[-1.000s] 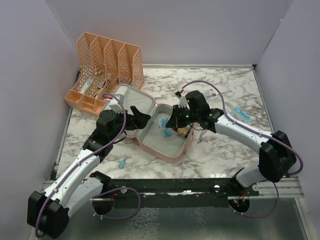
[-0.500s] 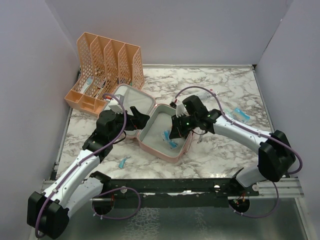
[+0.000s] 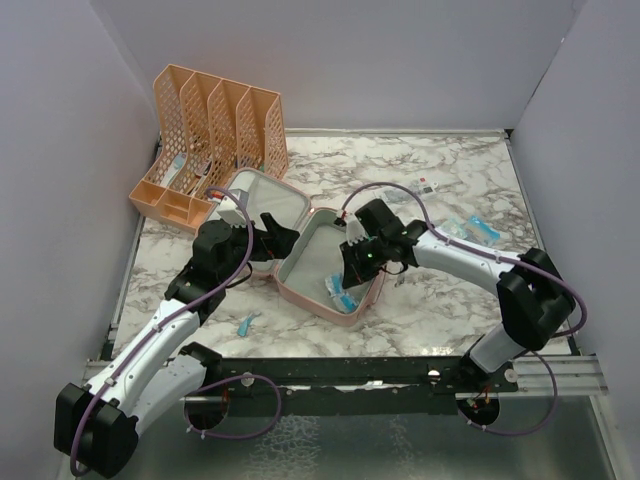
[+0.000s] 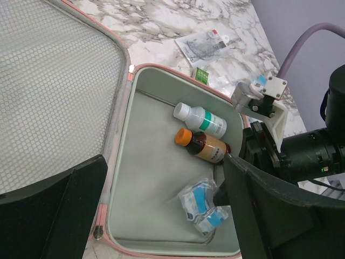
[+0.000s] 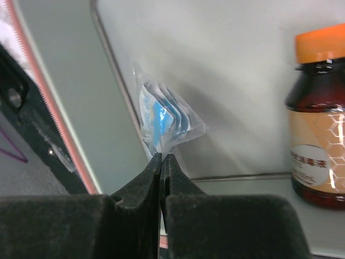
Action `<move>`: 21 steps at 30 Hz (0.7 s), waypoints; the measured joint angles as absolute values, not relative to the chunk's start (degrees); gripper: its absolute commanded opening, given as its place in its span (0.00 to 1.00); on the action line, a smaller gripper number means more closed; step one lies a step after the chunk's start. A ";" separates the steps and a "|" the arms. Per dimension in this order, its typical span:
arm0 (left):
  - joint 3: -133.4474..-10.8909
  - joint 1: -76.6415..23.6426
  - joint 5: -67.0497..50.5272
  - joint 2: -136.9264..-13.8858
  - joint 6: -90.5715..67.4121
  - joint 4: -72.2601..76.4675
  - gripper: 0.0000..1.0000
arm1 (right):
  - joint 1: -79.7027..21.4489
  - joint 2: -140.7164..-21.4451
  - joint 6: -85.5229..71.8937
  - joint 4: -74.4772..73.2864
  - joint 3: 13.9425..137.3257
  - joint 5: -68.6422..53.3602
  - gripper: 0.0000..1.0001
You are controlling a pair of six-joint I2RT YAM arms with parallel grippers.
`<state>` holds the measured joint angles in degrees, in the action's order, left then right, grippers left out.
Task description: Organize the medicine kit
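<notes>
Right wrist view: the right gripper [image 5: 161,159] has its jaws pressed together on the corner of a clear sachet [image 5: 164,121] with blue contents, low inside the medicine kit [image 3: 318,250]. A clean placement likely means laying the sachet flat on the lining before letting go, clear of the amber bottle [image 5: 318,118] beside it. The left gripper [image 3: 278,235] hangs spread wide and empty over the hinge. The kit lies open mid-table, with an orange file rack [image 3: 215,125] at far left
</notes>
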<state>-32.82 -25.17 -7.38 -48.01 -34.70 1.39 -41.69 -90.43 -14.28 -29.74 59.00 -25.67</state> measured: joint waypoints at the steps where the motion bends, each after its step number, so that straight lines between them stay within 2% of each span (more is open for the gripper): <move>1: -32.82 -25.17 -7.38 -48.01 -34.61 1.41 0.92 | -41.69 -90.70 -14.81 -29.76 59.00 -24.45 0.01; 7: -32.82 -25.17 -7.40 -48.01 -34.48 1.41 0.92 | -41.74 -88.49 -22.02 -25.69 56.66 -19.29 0.01; 14: -32.82 -25.17 -7.42 -48.01 -34.50 1.43 0.92 | -43.53 -80.77 -42.74 -22.06 52.12 -9.28 0.01; 21: -32.82 -25.17 -7.49 -48.01 -34.52 1.45 0.92 | -46.26 -78.59 -61.76 -22.22 48.56 -0.82 0.01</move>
<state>-32.82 -25.17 -7.49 -48.01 -34.52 1.45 -46.26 -78.59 -61.76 -22.22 48.56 -0.82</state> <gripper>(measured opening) 0.918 0.012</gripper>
